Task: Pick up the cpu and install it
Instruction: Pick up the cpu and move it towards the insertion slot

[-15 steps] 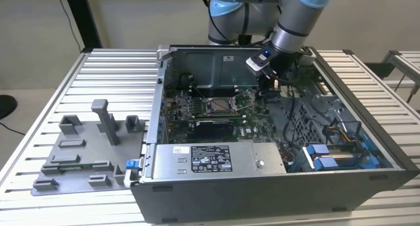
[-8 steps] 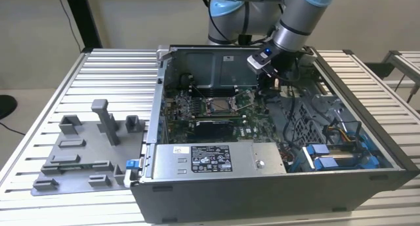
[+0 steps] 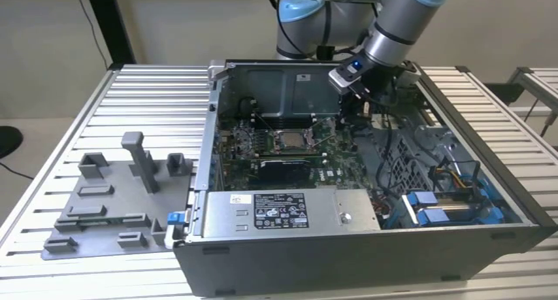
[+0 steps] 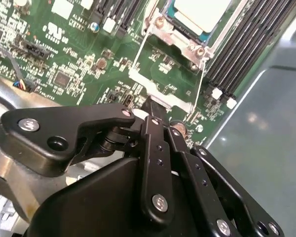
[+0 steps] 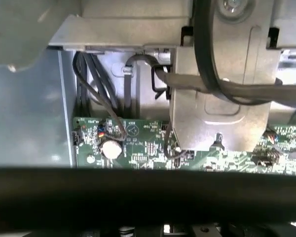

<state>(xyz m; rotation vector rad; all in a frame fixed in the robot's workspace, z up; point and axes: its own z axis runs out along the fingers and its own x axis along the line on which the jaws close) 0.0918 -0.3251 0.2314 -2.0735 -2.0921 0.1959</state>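
Exterior view: cpu (image 3: 288,140) lies in the socket at mid motherboard (image 3: 234,157), inside the open computer case (image 3: 366,248) on the slatted tabletop (image 3: 148,91); tool (image 3: 355,107) hangs low in the case at the cpu's 2 o'clock, apart from it; how wide it stands, cannot tell.

Risk, as I judge it: the tool body is close to the cables (image 5: 222,84) and small board parts, so a sideways move could snag or scrape them; if the chip is not square in the socket, pressing could bend pins; it is probably seated flat, but the angle is poor.

Cpu: flat square, pale matte metal top; socket frame (image 4: 187,47): bright stamped steel with a thin wire lever; board: glossy green, densely studded; tool: black, matte, bolted links.
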